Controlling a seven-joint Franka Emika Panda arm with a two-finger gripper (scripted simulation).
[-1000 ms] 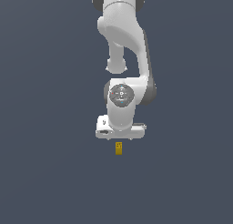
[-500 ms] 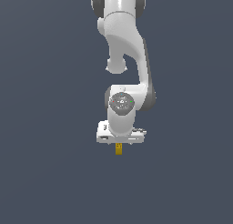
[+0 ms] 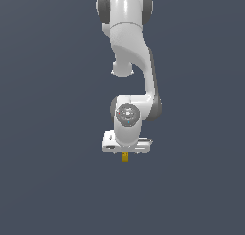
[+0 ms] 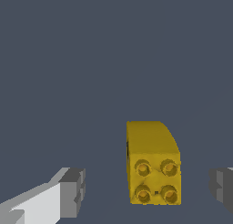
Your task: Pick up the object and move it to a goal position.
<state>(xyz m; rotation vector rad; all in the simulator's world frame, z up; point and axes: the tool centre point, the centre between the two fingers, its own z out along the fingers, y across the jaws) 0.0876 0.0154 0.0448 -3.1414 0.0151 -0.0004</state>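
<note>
Exterior view: my white glossy arm hangs straight down over the plain dark grey-blue bench (image 3: 48,191), and my tool (image 3: 125,152) sits low, directly above the small mustard-yellow rectangular block (image 3: 125,157), whose lower part alone shows beneath the white tool body. The block stands on the bench near the middle of the view. No goal marker can be made out in either picture.

Wrist view: the same block (image 4: 154,166) appears as a yellow brick with four round studs on its upper face, one edge rounded. My two grey fingertip pads (image 4: 73,192) stand one on each side of it, well apart from its faces, so the tool is spread wide and holds nothing. The block lies closer to one pad than to the other, so it is not quite centred in the gap.

I judge the wide spread to be deliberate: it lets the pads pass down the block's sides without knocking it before closing. The vertical approach keeps the pads square to the block's flat sides, which should give a firm pinch. The pick-up itself is not yet made.

No containers are present, so nothing is held in one.
</note>
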